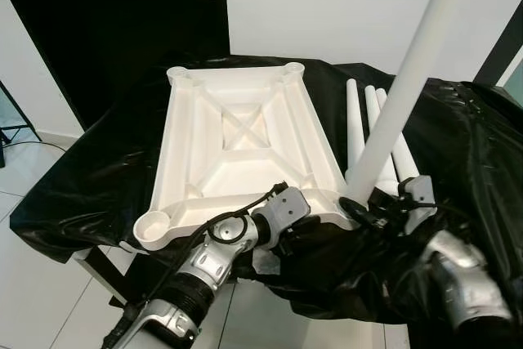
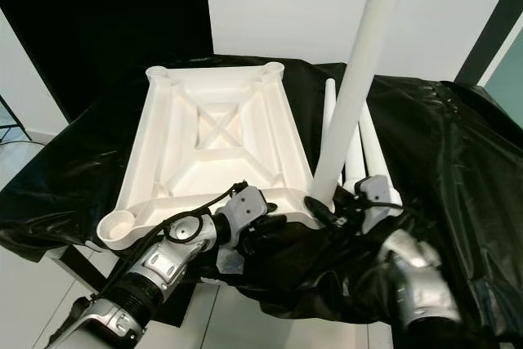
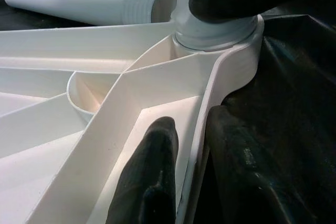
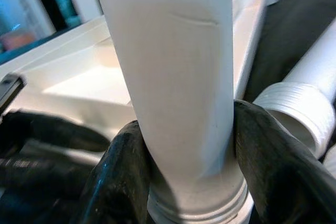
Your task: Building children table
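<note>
Right end effector (image 4: 184, 177) clamped around upright table leg (image 1: 409, 79); left end effector (image 3: 194, 156) astride tabletop (image 1: 245, 145) rim.

tabletop (image 1: 245, 132): smooth white plastic | leg (image 1: 409, 79): matt white plastic | sheet (image 1: 98, 169): glossy black
</note>
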Available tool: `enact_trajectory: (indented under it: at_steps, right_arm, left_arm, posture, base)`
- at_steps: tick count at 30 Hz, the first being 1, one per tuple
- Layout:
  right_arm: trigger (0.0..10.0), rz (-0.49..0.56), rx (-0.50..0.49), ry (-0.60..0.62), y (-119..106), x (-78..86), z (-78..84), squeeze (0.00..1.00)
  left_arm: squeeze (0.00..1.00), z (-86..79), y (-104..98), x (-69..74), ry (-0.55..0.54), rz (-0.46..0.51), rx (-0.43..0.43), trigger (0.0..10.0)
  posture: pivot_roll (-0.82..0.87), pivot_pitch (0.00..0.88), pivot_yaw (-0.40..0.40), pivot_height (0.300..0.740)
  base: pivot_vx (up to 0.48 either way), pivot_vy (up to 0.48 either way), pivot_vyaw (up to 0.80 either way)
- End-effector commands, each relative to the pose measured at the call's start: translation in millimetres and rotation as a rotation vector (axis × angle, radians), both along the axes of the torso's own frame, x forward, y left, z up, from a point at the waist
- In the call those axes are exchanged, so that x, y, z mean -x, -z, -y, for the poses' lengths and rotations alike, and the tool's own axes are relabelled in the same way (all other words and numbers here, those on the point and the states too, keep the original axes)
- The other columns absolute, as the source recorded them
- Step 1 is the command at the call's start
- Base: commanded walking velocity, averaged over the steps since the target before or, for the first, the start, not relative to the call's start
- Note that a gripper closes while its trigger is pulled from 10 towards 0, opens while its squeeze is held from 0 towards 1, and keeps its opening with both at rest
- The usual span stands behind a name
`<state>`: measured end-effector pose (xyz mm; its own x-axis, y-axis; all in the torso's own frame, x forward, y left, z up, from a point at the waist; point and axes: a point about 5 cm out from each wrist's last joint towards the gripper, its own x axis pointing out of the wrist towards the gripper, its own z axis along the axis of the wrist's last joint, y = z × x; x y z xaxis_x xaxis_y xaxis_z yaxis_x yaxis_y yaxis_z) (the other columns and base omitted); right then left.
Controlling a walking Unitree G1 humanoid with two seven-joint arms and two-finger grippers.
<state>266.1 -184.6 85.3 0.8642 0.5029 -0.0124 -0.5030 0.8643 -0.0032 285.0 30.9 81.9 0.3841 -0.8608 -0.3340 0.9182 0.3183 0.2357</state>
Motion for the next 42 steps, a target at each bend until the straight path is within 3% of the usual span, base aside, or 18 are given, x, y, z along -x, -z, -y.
enact_trajectory:
  at_steps: [1, 2, 5, 7, 11, 12, 13, 15, 16, 20, 21, 22, 28, 31, 34, 40, 41, 42]
  right_arm:
    - [0.0, -0.019, -0.043, 0.253, 18.9, 10.3, -16.8, 0.0]
    - [0.0, -0.019, -0.043, 0.253, 18.9, 10.3, -16.8, 0.0]
    - [0.0, 0.034, -0.083, 0.404, 14.0, 14.2, -26.6, 0.0]
    - [0.0, 0.051, -0.109, 0.474, 9.2, 6.2, -23.7, 0.0]
    - [0.0, 0.058, -0.115, 0.485, 6.1, -0.3, -21.4, 0.0]
    - [4.4, 0.068, -0.105, 0.465, 4.0, -2.5, -24.6, 0.0]
    - [10.0, 0.075, -0.086, 0.421, 1.9, -4.5, -28.5, 0.0]
    - [10.0, 0.081, -0.071, 0.397, 0.7, -5.5, -31.4, 0.0]
    - [10.0, 0.094, -0.058, 0.355, -2.4, -7.0, -30.0, 1.0]
    - [10.0, 0.108, -0.01, 0.252, -9.2, -10.8, -21.5, 1.0]
    - [10.0, 0.112, 0.035, 0.18, -13.3, -13.1, -13.4, 0.11]
    - [10.0, 0.112, 0.069, 0.129, -16.1, -14.4, -7.4, 0.0]
    - [10.0, 0.055, 0.171, -0.059, -22.2, -18.0, 17.1, 0.0]
    - [10.0, 0.024, 0.192, -0.112, -21.1, -17.4, 20.3, 0.0]
    - [10.0, -0.065, 0.235, -0.247, -16.9, -12.7, 26.2, 0.0]
    - [10.0, -0.107, 0.235, -0.288, -14.6, -12.4, 28.1, 0.0]
    - [1.5, -0.109, 0.218, -0.298, -14.7, -12.6, 28.0, 0.0]
    - [1.5, -0.109, 0.218, -0.298, -14.7, -12.6, 28.0, 0.0]
  left_arm:
    - [0.0, 0.1, 27.4, 16.1, 0.083, -0.122, -0.109, 10.0]
    - [0.0, 0.1, 27.4, 16.1, 0.083, -0.122, -0.109, 10.0]
    - [0.0, 2.2, 27.3, 15.8, 0.084, -0.121, -0.107, 10.0]
    - [0.0, 3.5, 27.7, 15.5, 0.085, -0.121, -0.105, 10.0]
    - [0.0, 4.8, 27.8, 15.3, 0.086, -0.121, -0.104, 10.0]
    - [0.0, 5.6, 27.6, 15.0, 0.086, -0.12, -0.103, 10.0]
    - [0.0, 6.5, 27.2, 14.9, 0.085, -0.118, -0.1, 10.0]
    - [0.0, 7.3, 26.8, 14.7, 0.085, -0.117, -0.098, 10.0]
    - [0.0, 8.2, 26.6, 14.7, 0.083, -0.117, -0.094, 10.0]
    - [0.0, 9.9, 26.8, 15.7, 0.076, -0.121, -0.084, 10.0]
    - [0.0, 10.6, 27.7, 16.8, 0.074, -0.123, -0.081, 10.0]
    - [0.0, 11.0, 28.3, 17.6, 0.072, -0.126, -0.078, 10.0]
    - [0.0, 11.3, 30.0, 18.4, 0.067, -0.134, -0.074, 10.0]
    - [0.0, 11.0, 30.0, 17.9, 0.065, -0.134, -0.074, 10.0]
    - [0.0, 9.5, 29.6, 15.6, 0.056, -0.13, -0.075, 10.0]
    - [0.0, 9.2, 29.1, 14.8, 0.05, -0.126, -0.074, 10.0]
    - [0.0, 9.3, 29.1, 15.1, 0.05, -0.126, -0.074, 10.0]
    - [0.0, 9.3, 29.1, 15.1, 0.05, -0.126, -0.074, 10.0]
  posture:
    - [0.25, 0.0, 0.006, 0.74]
    - [0.25, 0.0, 0.006, 0.74]
    - [0.24, 0.0, 0.005, 0.74]
    - [0.24, 0.0, 0.005, 0.74]
    - [0.24, 0.0, 0.002, 0.74]
    - [0.23, 0.0, 0.0, 0.74]
    - [0.23, 0.0, -0.004, 0.74]
    - [0.23, 0.0, -0.008, 0.74]
    - [0.23, 0.0, -0.014, 0.74]
    - [0.23, 0.0, -0.022, 0.74]
    - [0.23, 0.0, -0.028, 0.74]
    - [0.23, 0.0, -0.028, 0.74]
    - [0.23, 0.0, -0.035, 0.74]
    - [0.24, 0.0, -0.037, 0.74]
    - [0.24, 0.0, -0.04, 0.74]
    - [0.24, 0.0, -0.043, 0.74]
    - [0.24, 0.0, -0.041, 0.74]
    - [0.24, 0.0, -0.041, 0.74]
  base:
    - [0.0, 0.0, 0.0]
    - [0.0, 0.0, 0.0]
    - [0.0, 0.0, 0.0]
    - [0.0, 0.0, 0.0]
    - [0.0, 0.0, 0.0]
    - [0.0, 0.0, 0.0]
    - [0.0, 0.0, 0.0]
    - [0.0, 0.0, 0.0]
    - [0.0, 0.0, 0.0]
    - [0.0, 0.0, 0.0]
    - [0.0, 0.0, 0.0]
    - [0.0, 0.0, 0.0]
    - [0.0, 0.0, 0.0]
    - [0.0, 0.0, 0.0]
    - [0.0, 0.0, 0.0]
    - [0.0, 0.0, 0.0]
    - [0.0, 0.0, 0.0]
    - [0.0, 0.0, 0.0]
